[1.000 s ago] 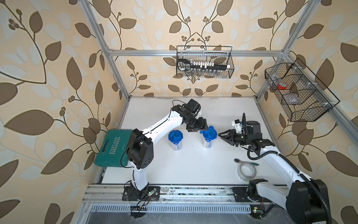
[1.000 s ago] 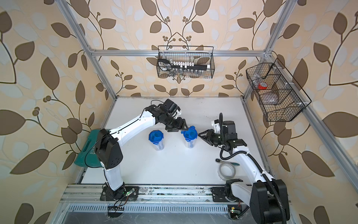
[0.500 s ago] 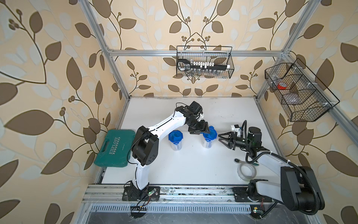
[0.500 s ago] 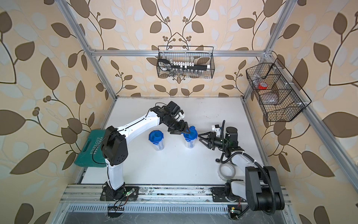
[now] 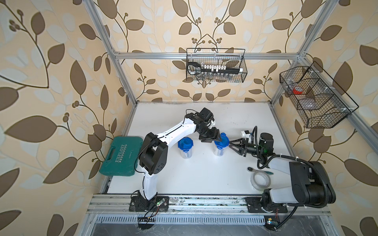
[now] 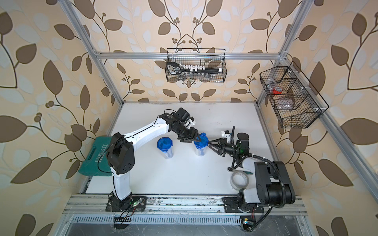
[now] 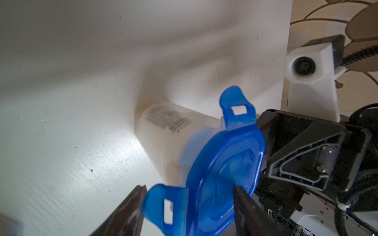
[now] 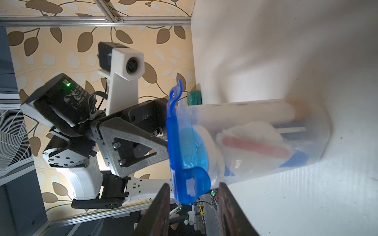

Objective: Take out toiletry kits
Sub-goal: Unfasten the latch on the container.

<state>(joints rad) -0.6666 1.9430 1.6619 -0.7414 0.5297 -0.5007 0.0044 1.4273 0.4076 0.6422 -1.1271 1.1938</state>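
Low at the right of the frame in both top views, a whitish roll of tape (image 5: 253, 181) is lying on the white tabletop (image 5: 204, 179) beside the right arm. A green plastic tool case (image 5: 120, 156) is sitting at the table's left edge.

Farther in, at mid-frame, two clear plastic jars are standing upright and apart. The left-hand jar (image 5: 185, 153) is capped with a blue four-tabbed lid (image 5: 185, 143), and the right-hand jar (image 5: 218, 151) with a matching blue lid (image 5: 222, 141).

Both arms are pointing at that matching blue lid. The right gripper (image 8: 193, 183) is facing it from the right of the frame, its fingers spread to either side of one tab with slim gaps showing. The left gripper (image 7: 189, 187) is facing it from the left, its fingers apart and flanking the rim. Whether they are pinching it cannot be told.

The toiletry kit (image 8: 255, 139), a pale bundle with a red stick and a blue piece, is sitting inside the right-hand jar.

Beyond, a black wire basket (image 5: 215, 65) is hanging on the back wall and a second wire basket (image 5: 315, 98) on the right wall.
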